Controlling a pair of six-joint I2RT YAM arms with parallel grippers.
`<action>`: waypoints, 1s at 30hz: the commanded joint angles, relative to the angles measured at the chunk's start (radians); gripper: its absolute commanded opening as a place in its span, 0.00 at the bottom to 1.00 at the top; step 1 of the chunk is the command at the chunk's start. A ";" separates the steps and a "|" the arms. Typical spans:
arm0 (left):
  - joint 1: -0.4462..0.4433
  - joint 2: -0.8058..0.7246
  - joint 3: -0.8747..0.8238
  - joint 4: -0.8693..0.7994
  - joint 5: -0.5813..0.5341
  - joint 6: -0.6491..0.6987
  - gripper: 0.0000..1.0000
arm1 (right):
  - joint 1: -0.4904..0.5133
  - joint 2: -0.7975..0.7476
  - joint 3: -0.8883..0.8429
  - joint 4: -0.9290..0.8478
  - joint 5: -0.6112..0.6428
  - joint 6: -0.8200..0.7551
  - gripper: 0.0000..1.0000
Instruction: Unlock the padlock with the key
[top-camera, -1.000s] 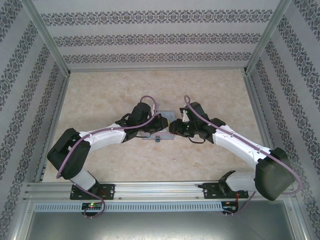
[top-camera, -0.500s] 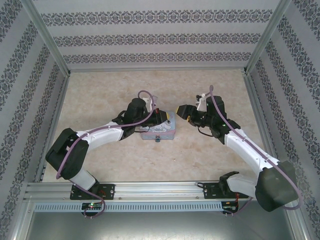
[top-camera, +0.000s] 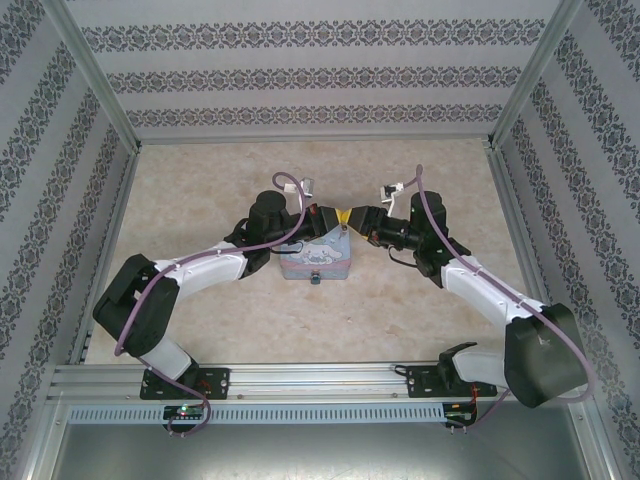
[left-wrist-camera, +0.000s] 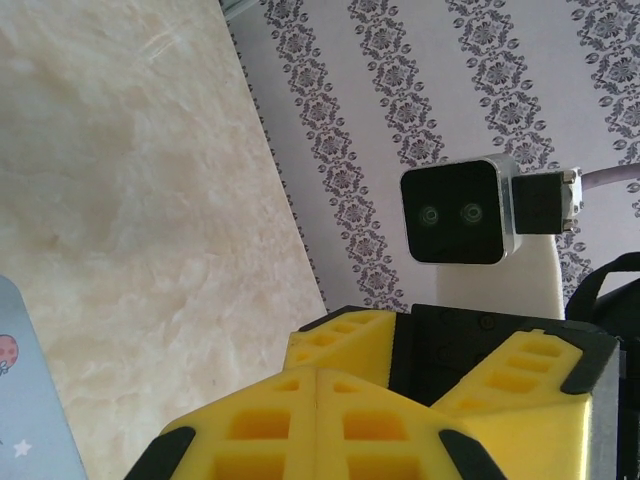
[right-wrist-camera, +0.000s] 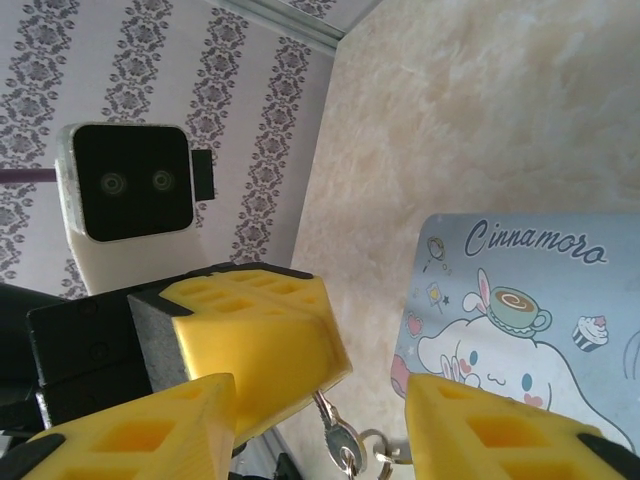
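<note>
The key (right-wrist-camera: 338, 432) hangs blade-up with its ring (right-wrist-camera: 378, 452) below, pinched at its tip by my left gripper's yellow fingers (right-wrist-camera: 260, 340). My left gripper (top-camera: 334, 215) (left-wrist-camera: 318, 375) is shut on it, above the far edge of the pale blue cartoon tin (top-camera: 318, 255). My right gripper (top-camera: 354, 217) (right-wrist-camera: 318, 395) faces it tip to tip and stands open, one finger on each side of the key without touching it. Its fingers (left-wrist-camera: 345, 335) show just beyond my shut left fingers. The tiny padlock (top-camera: 315, 279) sits at the tin's near edge.
The tin (right-wrist-camera: 520, 300) lies flat on the beige marbled table (top-camera: 200, 190); its corner (left-wrist-camera: 20, 410) shows under the left wrist. Patterned walls (top-camera: 320, 75) with metal frame posts close in the back and both sides. Both arms arch inward over the table's middle.
The right gripper pulled away to the right, then came back to the left gripper. Both now meet farther back and higher, leaving the tin's lid uncovered.
</note>
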 joint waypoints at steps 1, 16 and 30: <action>0.006 0.008 0.024 0.085 0.012 -0.034 0.00 | -0.010 0.012 -0.030 0.082 -0.036 0.030 0.45; 0.006 0.007 0.022 0.113 0.006 -0.063 0.00 | 0.022 0.044 -0.069 0.138 -0.025 0.052 0.37; 0.006 0.004 0.027 0.086 0.003 -0.047 0.00 | 0.008 -0.018 -0.129 0.153 -0.020 0.067 0.38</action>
